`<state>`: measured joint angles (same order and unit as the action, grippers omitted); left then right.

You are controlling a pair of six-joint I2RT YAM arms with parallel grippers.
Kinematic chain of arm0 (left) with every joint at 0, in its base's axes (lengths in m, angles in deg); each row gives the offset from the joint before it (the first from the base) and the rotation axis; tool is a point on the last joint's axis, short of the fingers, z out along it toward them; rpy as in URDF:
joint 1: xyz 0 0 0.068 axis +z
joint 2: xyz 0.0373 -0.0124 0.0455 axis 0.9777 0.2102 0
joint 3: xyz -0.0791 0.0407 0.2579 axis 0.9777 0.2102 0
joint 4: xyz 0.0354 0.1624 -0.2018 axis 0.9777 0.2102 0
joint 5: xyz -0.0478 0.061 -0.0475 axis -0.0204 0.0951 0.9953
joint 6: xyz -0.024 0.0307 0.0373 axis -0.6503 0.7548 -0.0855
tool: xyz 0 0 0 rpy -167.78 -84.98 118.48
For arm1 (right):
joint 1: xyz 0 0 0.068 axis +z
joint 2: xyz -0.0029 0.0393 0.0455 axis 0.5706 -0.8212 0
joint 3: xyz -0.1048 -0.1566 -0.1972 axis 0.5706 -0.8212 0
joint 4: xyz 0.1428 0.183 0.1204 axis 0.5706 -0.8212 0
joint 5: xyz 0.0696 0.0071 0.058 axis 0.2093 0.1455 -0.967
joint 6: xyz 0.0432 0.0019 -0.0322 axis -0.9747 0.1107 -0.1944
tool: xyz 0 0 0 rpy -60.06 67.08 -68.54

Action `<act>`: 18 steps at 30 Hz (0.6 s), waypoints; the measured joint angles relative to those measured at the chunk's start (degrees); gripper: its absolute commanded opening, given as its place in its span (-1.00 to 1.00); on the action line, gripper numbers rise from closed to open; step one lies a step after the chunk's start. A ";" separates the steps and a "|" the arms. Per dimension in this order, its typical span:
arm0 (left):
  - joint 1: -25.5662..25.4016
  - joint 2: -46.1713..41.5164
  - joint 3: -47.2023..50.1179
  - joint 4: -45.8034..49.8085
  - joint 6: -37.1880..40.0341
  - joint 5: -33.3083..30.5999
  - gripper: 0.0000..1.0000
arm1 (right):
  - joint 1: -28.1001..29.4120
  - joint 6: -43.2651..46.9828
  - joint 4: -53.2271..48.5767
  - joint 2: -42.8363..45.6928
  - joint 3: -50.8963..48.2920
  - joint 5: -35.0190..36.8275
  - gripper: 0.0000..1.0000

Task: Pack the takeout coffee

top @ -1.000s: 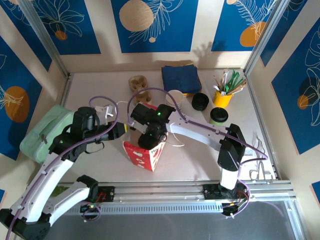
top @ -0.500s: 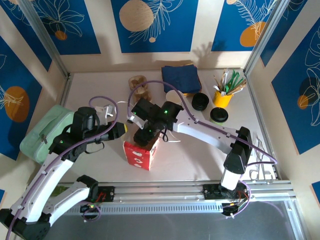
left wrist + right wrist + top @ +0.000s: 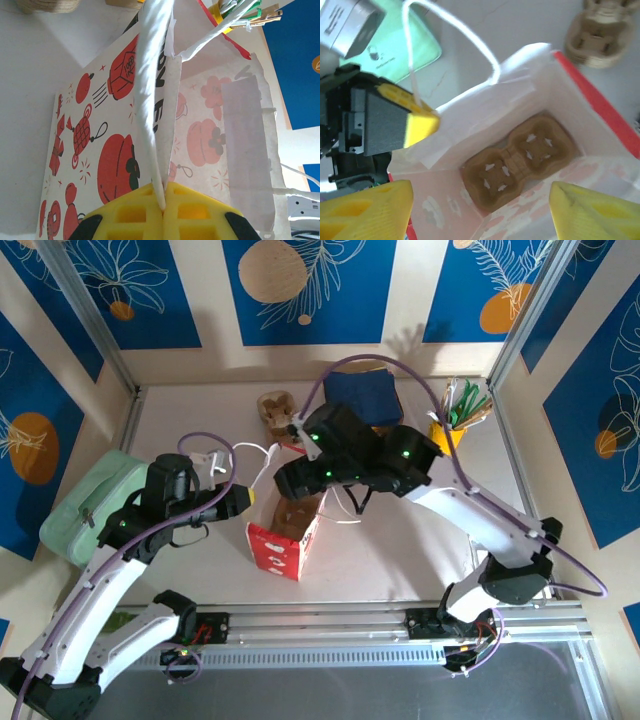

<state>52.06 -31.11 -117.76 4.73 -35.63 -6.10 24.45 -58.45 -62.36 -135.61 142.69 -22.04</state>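
Observation:
The takeout coffee is hidden from view. A red-and-white paper bag (image 3: 280, 545) stands open in the middle of the table. My left gripper (image 3: 164, 192) is shut on the bag's white cord handle (image 3: 150, 100) and holds that side up. My right gripper (image 3: 480, 210) hangs open above the bag's mouth, with nothing between its yellow fingers (image 3: 365, 207). In the top view the right gripper (image 3: 298, 480) is over the bag's mouth. A brown cardboard cup tray (image 3: 520, 160) lies flat on the bag's bottom, both of its wells bare.
A stack of brown cup trays (image 3: 278, 410) and folded navy napkins (image 3: 360, 392) lie at the back. A yellow cup of stirrers (image 3: 452, 420) stands back right, partly behind my right arm. A pale green pouch (image 3: 88, 505) lies at the left edge.
My right arm has risen up and back out of the bag's mouth, its elbow swinging right, and its jaws have spread wider. The left gripper has kept its hold on the handle.

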 measured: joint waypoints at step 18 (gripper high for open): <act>0.00 0.00 0.31 0.00 -0.42 -0.24 -0.72 | -6.84 -22.34 -7.39 1.03 -8.04 3.45 0.41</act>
<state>52.06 -31.11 -117.45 4.73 -36.04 -6.35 17.61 -80.79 -69.75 -134.58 134.64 -18.58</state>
